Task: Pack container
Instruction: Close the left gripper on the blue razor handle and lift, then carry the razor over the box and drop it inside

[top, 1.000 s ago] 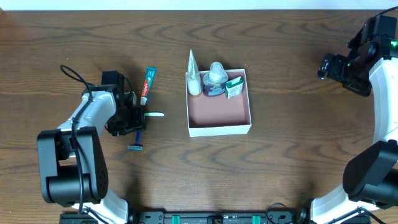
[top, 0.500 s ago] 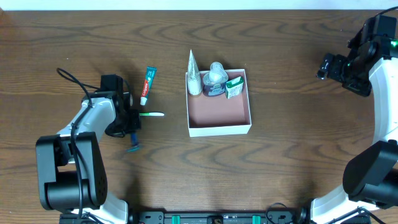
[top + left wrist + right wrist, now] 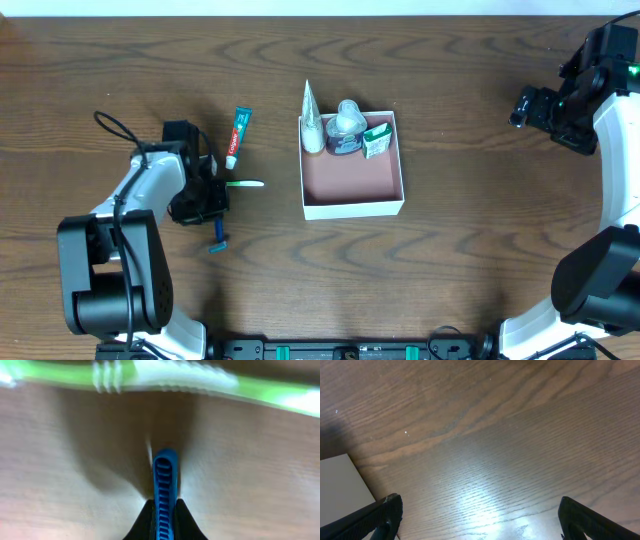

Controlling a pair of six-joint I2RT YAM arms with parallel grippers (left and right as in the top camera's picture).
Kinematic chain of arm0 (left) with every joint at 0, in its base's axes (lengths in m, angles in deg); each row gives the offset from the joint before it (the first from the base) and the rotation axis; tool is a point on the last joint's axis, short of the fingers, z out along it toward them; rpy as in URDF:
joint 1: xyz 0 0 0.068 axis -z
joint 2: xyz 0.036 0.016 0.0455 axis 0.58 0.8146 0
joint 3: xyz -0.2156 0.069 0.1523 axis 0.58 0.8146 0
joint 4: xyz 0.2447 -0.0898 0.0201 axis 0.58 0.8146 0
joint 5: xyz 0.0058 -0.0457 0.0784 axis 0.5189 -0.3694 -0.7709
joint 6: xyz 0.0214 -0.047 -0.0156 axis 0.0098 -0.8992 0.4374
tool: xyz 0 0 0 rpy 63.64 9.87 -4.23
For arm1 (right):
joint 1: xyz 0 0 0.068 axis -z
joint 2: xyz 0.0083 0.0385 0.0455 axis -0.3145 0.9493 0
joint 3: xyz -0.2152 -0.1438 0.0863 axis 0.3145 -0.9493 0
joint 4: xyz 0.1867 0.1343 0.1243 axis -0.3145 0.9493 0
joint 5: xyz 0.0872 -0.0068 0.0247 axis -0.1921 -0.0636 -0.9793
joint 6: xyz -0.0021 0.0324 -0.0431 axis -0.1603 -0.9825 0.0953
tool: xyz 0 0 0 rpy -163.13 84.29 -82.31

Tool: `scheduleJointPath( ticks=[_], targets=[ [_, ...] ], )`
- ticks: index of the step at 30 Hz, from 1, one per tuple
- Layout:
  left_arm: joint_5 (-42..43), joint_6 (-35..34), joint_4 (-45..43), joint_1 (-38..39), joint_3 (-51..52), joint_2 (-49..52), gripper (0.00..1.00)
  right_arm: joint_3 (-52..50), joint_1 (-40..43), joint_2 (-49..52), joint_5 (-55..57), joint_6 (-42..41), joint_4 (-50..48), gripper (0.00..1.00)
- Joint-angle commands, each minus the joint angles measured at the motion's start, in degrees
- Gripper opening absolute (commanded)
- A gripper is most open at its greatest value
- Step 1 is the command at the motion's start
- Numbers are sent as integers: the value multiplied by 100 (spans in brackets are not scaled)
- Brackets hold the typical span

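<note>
1. Pinching the razor (image 3: 164, 485) by its handle, your left gripper (image 3: 164, 522) is clamped tight, with the toothbrush (image 3: 245, 183) at its 1 o'clock.
2. Your container (image 3: 353, 209) sits at its 3 o'clock, well apart.
3. Your right gripper (image 3: 482, 517) hangs spread wide at the container's 2 o'clock.

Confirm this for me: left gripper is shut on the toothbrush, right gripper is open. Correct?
Not quite. The left gripper is shut on the razor, not the toothbrush, which lies loose just beyond it; the left wrist view shows this. The right gripper is open.
</note>
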Motion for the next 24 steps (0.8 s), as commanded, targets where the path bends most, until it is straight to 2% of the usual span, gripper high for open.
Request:
scheduleJointPath(
  ticks=[1, 4, 7, 10, 14, 18, 24],
  targets=[
    [531, 111, 378, 2, -717, -437, 6, 98, 26, -96, 17, -22, 2, 99],
    [868, 308, 831, 20, -1290, -929, 6, 98, 26, -94, 17, -22, 2, 99],
    [1294, 1038, 1084, 216, -1849, -1578, 6, 98, 26, -94, 17, -22, 2, 99],
    [1456, 1650, 966, 588, -2076, -2144, 6, 98, 26, -94, 17, -22, 2, 99],
    [1449, 2653, 402, 1478, -2087, -2868, 6, 98, 26, -94, 17, -22, 2, 99],
    [1449, 3248, -107, 2400, -2085, -3034, 6, 98, 26, -94, 20, -22, 2, 99],
    [1386, 4774, -238, 3560, -2085, -2588, 6, 98, 26, -94, 17, -22, 2, 99]
  ],
)
